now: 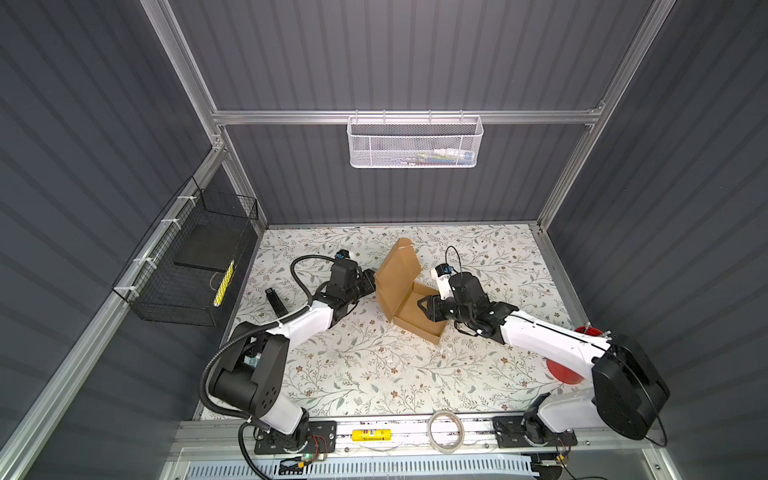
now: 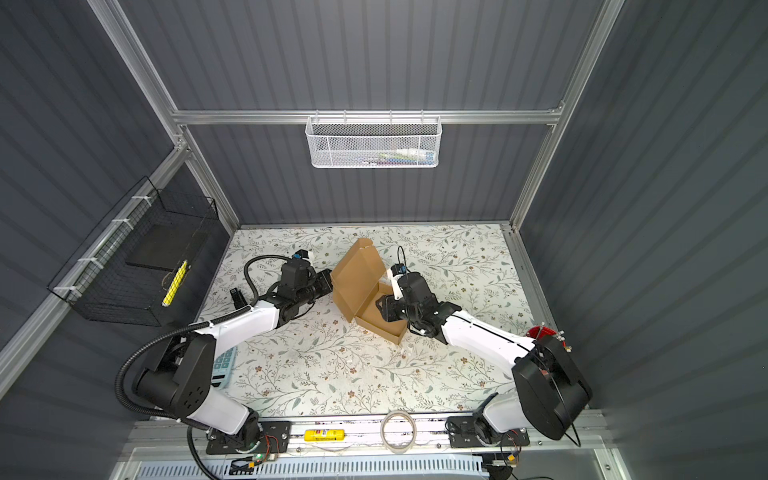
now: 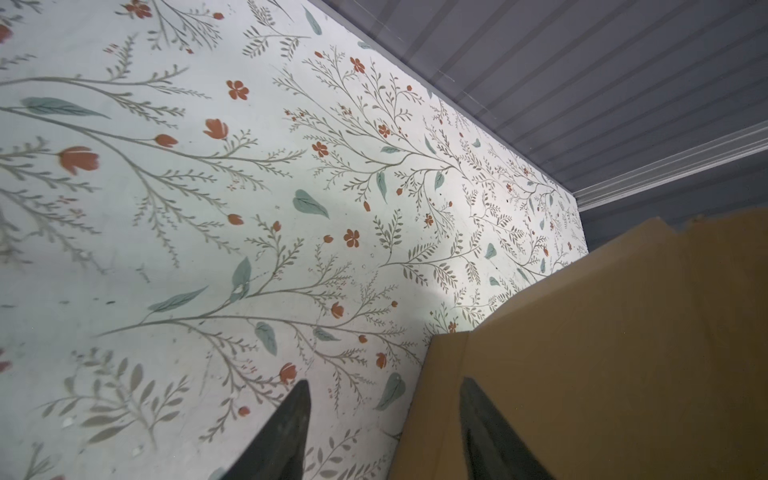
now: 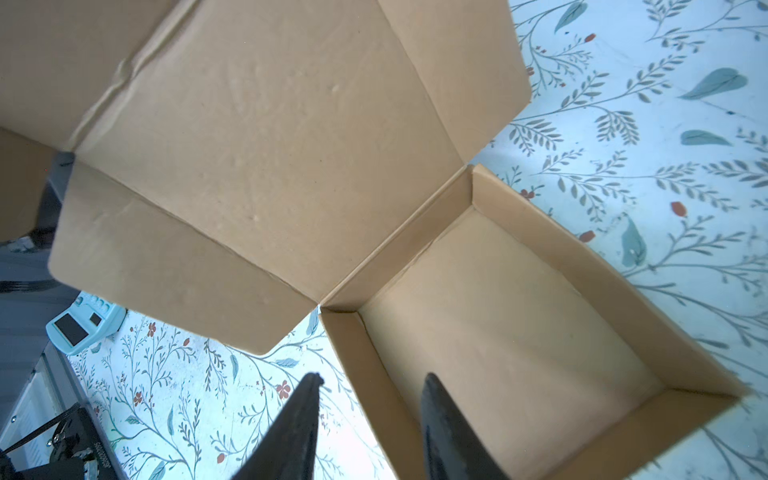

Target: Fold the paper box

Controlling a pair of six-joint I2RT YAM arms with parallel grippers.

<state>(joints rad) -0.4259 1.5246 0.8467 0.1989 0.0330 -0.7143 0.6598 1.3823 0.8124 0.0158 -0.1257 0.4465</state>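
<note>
A: Materials, left to right?
B: A black wire basket (image 1: 187,266) hangs on the ribbed grey wall. The table (image 1: 374,374) has a matte floral print. A red container stands partly under the right arm.

A: The box?
B: The box (image 1: 411,299) is plain brown cardboard and sits mid-table between the grippers. It forms a shallow square tray with four upright walls. The lid panel rises steeply from the tray's left wall, with round-cornered side flaps. The lid's inner face shows small dents and one crease.

A: End effectors?
B: Left gripper (image 3: 385,380): black tapered fingers spread, straddling a flap's edge behind the lid, pinching nothing. Right gripper (image 4: 372,376): fingers apart, one over the tray and one outside its wall. Whether they touch it cannot be told.
</note>
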